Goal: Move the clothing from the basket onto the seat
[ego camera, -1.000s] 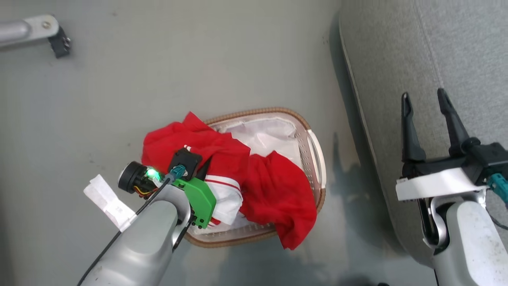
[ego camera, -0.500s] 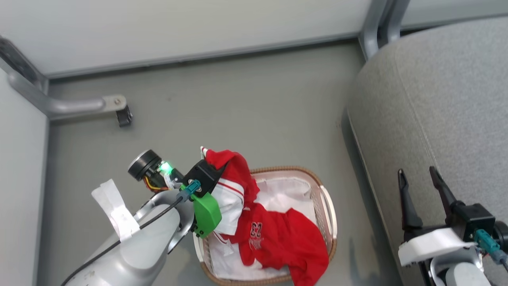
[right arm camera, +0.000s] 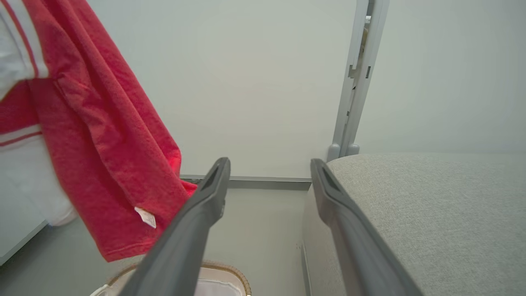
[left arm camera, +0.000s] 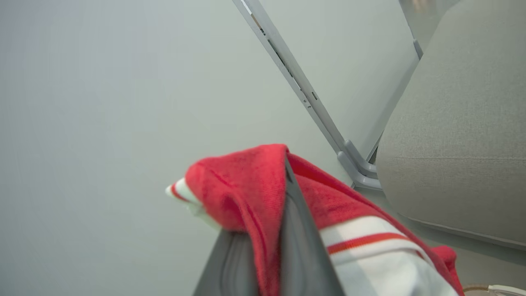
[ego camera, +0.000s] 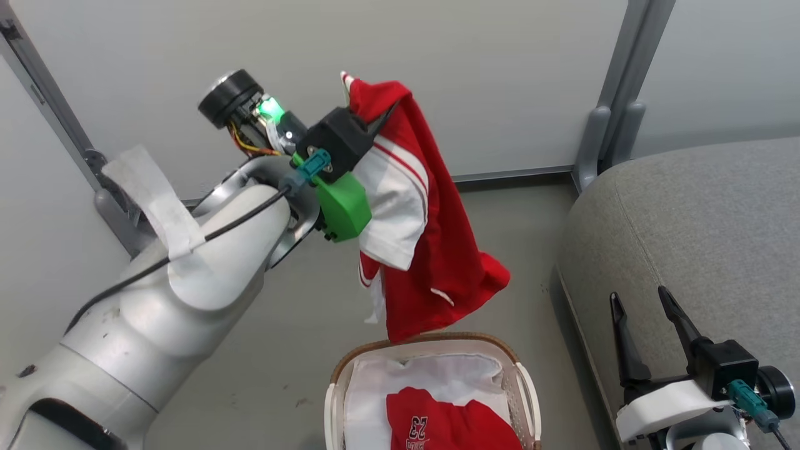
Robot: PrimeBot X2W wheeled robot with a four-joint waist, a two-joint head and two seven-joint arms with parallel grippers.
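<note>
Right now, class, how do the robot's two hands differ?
The left hand is shut on a red shirt; the right hand is open and empty. The left hand is up high; the right hand sits low by the seat. Both have two long dark fingers.

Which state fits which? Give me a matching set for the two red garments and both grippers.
Things:
1. hanging garment
2. number 23 garment
3. left gripper
4. right gripper

States:
a. lying in the basket
b. open and empty, by the seat
c. dangling in the air above the basket
d. shut on red cloth

Pairs: 1-c, 2-a, 3-d, 4-b
</note>
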